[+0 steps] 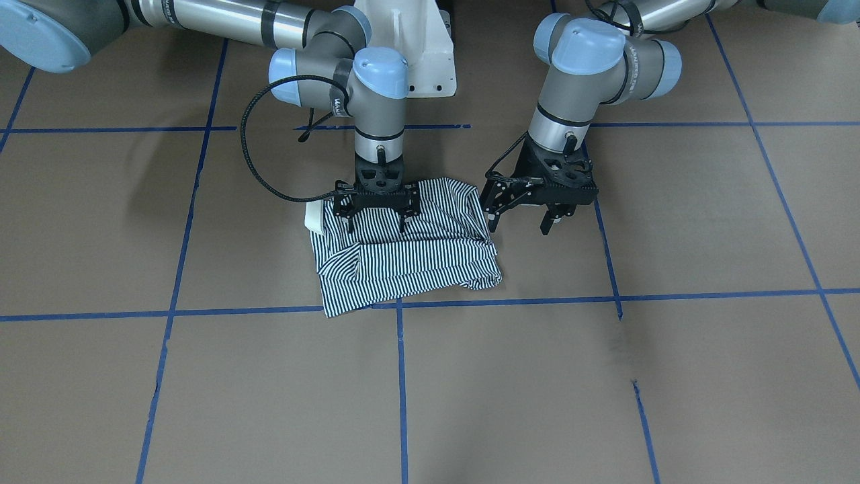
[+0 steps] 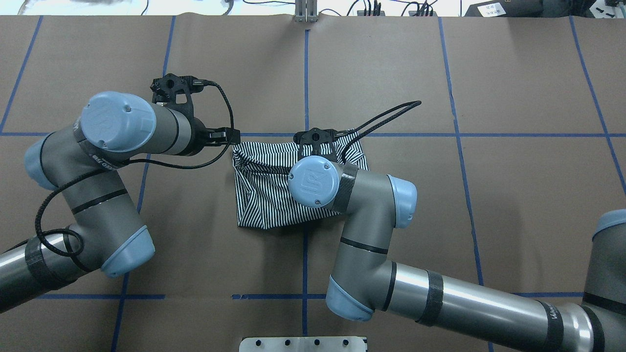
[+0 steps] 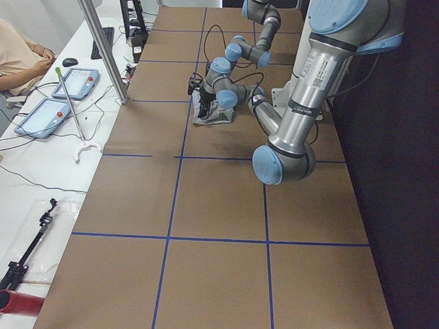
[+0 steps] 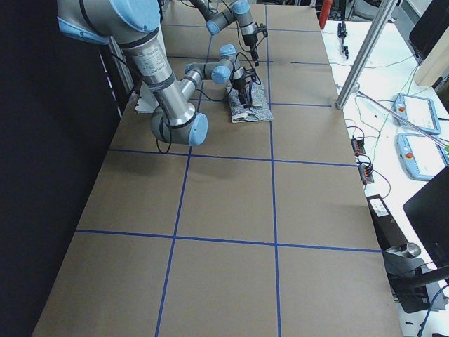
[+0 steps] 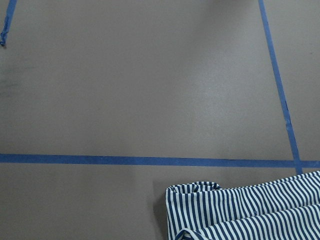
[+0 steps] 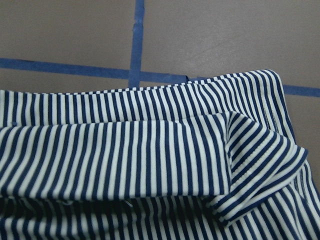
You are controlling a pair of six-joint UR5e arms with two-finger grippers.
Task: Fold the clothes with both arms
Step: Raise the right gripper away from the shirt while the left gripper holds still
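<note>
Near the middle of the brown surface [image 1: 672,390] we see the striped polo shirt [image 1: 403,262]. It is folded into a small, lumpy bundle, just beside a cross of blue tape lines [image 1: 235,312]. A bit of its white collar [image 1: 314,218] peeks out at one side. Our right end effector [image 1: 375,216] is over the shirt with its fingers spread wide. We cannot tell if the tips touch the cloth. Our left end effector [image 1: 521,220] hangs just beside the shirt, also spread wide and holding nothing.
</note>
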